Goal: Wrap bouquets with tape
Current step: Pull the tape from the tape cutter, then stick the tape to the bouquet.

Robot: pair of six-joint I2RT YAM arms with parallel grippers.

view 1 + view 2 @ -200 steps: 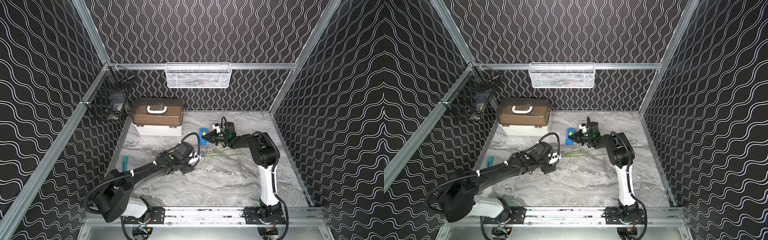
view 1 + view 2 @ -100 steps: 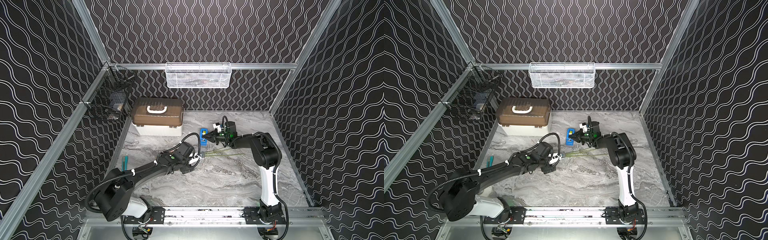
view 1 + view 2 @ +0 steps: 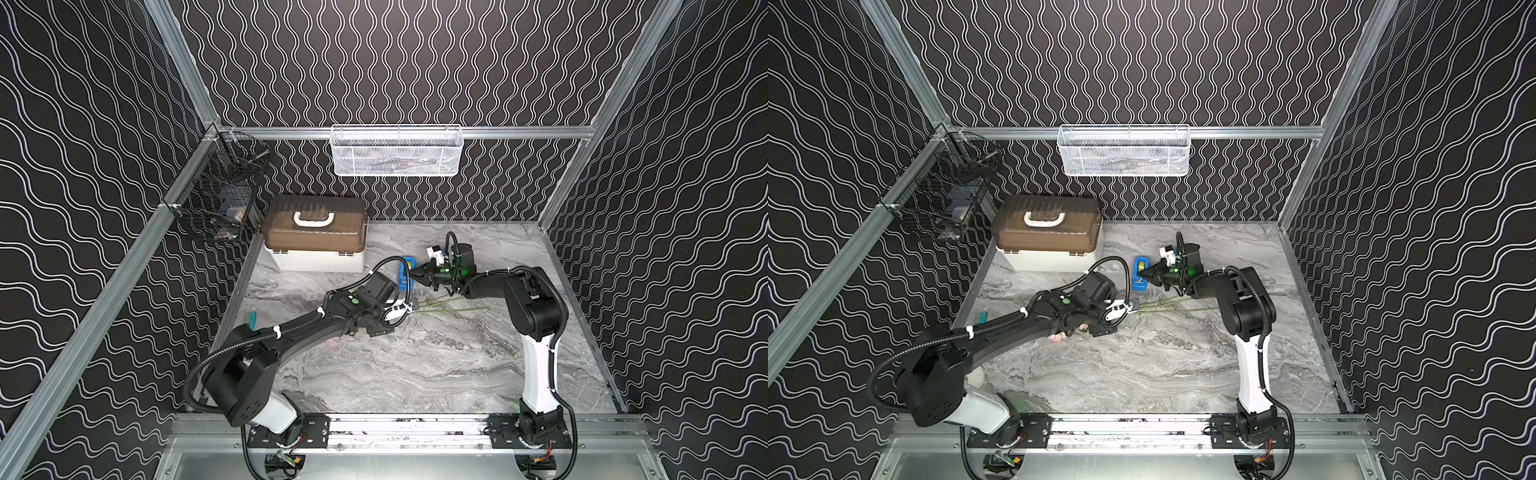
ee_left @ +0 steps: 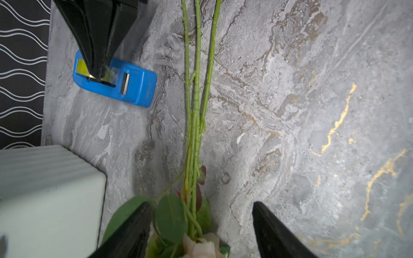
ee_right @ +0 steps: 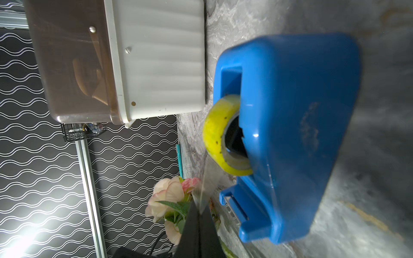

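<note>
Right arm (image 3: pixel 536 311) has shifted its elbow slightly toward the near rail since a second ago. Bouquet (image 4: pixel 194 125) — pink and cream heads, long green stems, lying flat on marble table (image 4: pixel 312 111), just beside blue dispenser (image 4: pixel 136 89). Tape (image 5: pixel 214 134) — yellowish roll in dispenser, clear strip drawn out to right gripper (image 5: pixel 201 212), tips clenched on it. Left gripper (image 4: pixel 201 205): jaws apart, either side of the leaves. White box (image 3: pixel 316 237), brown lid, near by
</note>
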